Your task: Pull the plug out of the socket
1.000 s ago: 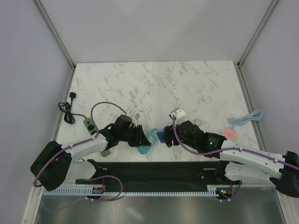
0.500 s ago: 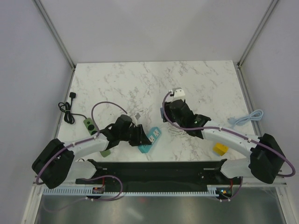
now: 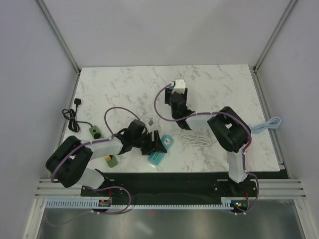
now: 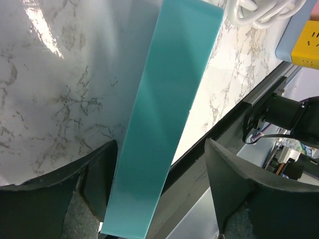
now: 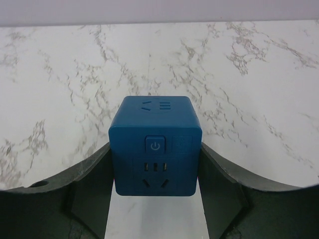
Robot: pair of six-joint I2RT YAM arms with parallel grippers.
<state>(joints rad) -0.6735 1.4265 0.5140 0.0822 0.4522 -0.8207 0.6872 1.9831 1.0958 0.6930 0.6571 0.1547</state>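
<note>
Your right gripper (image 5: 155,167) is now hanging farther beyond the teal power strip (image 4: 172,89), clamping the blue cube adapter (image 5: 155,119) by both flanks, apparently unplugged. Your left gripper (image 4: 160,149) is spreading wide, the strip lying loosely between its fingers, bracing likely finished.

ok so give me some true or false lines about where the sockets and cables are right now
The right gripper is shut on the blue cube socket. True.
The left gripper clamps the teal power strip tight. False: its jaws stand open around it.
A white cable coil lies on the table near the teal power strip. True.
The cube's face has no button. False: a power button shows on it.
The black cable lies at the table's right edge. False: it lies at the left edge.
</note>
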